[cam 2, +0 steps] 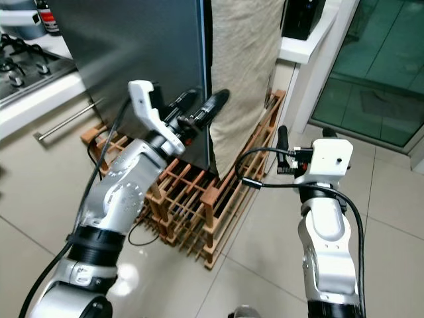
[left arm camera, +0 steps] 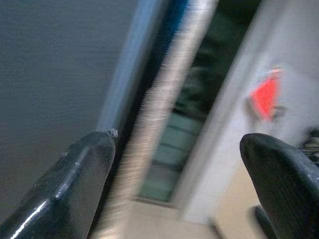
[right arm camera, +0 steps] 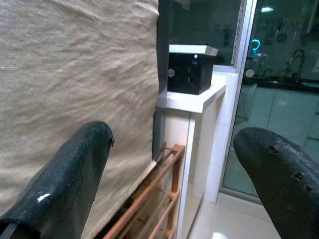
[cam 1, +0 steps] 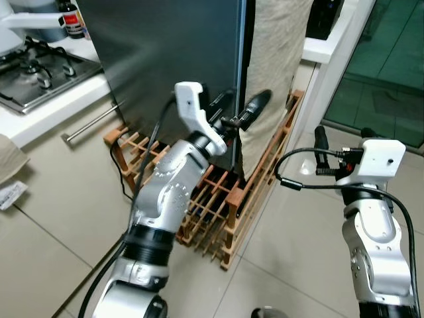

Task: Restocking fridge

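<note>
Fridge (cam 1: 165,59): tall, flat matte dark-grey door, far centre-left, w/ steel gas hob (cam 1: 36,73) on white counter to its left. Left gripper (cam 1: 240,110) raised at door's right edge, glossy black fingers spread wide. Slatted wooden rack (cam 1: 225,199) on tiled floor below. Coarse beige woven cloth (cam 1: 275,59) hangs right of door. Right gripper (cam 1: 320,147) low at right, near rack, fingers wide apart, holding nothing.

A pale tiled floor (cam 1: 46,238) carries a wooden lattice rack (cam 1: 218,199), which stands upright on the tiles. The dark fridge (cam 1: 165,53) stands at the rack's far side, with a beige cloth (cam 1: 271,59) hanging down beside it.
</note>
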